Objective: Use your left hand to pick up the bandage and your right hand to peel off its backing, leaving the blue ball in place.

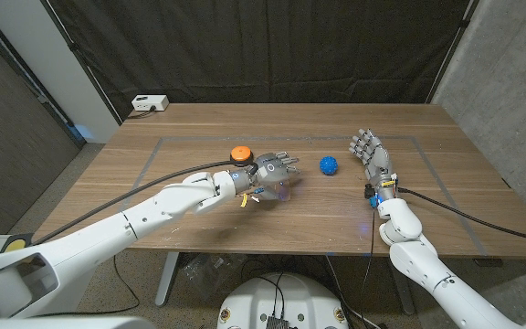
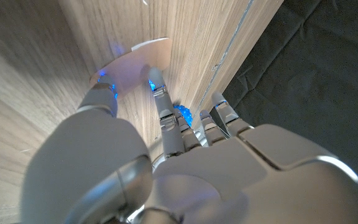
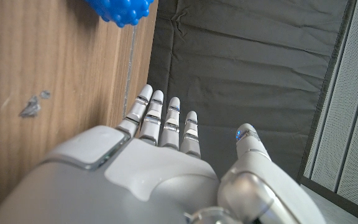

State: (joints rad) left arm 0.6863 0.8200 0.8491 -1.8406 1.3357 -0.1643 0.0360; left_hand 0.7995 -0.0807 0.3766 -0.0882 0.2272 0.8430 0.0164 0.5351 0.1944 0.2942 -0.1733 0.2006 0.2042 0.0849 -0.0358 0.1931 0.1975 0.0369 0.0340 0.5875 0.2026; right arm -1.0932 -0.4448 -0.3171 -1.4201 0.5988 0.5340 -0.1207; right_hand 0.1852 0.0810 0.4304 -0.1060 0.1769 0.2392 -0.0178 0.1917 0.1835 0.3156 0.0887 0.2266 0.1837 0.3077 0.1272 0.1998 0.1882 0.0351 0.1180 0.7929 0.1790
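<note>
Left wrist view: my left hand point(image 2: 185, 168) reaches for the thin tan bandage strip point(image 2: 132, 59) with thumb and finger open above the wooden table point(image 1: 446, 196). Right hand point(image 1: 371, 151) stands open, fingers spread, near the spiky blue ball point(image 1: 328, 165).

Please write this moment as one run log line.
left hand: reaches for thin tan bandage | right hand: open, waiting | spiky blue ball: on wooden table, untouched
</note>
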